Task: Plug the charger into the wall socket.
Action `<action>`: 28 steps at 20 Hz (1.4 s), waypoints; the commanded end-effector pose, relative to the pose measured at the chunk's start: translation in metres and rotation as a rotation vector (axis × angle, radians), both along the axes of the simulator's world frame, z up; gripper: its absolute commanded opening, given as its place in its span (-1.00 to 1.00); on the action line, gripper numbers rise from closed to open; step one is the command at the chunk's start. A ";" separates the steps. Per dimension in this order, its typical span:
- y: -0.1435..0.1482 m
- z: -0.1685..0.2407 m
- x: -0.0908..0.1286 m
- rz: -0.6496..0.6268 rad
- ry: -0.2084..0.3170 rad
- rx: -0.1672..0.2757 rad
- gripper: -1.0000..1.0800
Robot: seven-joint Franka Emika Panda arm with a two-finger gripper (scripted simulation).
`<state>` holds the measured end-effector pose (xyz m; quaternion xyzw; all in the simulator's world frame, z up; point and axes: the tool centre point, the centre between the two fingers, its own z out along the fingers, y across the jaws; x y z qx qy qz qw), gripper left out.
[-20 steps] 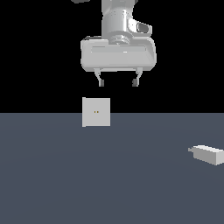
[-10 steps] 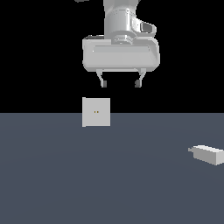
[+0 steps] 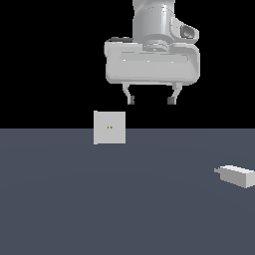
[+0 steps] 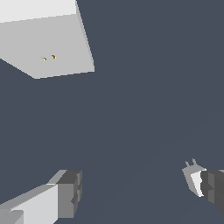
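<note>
No readable markings on the wall socket (image 3: 109, 127), charger (image 3: 237, 175) or spread-fingered gripper (image 3: 151, 100).

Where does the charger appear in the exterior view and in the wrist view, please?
Exterior view: the charger lies on the floor at the exterior view's right edge, apart from the open gripper.
Wrist view: the charger shows partly behind one fingertip, prongs visible.
Shared landmark: the wall socket with two yellowish holes.
</note>
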<state>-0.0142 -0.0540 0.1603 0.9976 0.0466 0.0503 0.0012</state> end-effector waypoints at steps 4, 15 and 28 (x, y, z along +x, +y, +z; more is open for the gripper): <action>-0.023 -0.014 -0.015 0.051 -0.043 0.008 0.92; -0.063 -0.039 -0.034 0.138 -0.115 0.025 0.92; -0.105 -0.067 -0.047 0.229 -0.190 0.048 0.92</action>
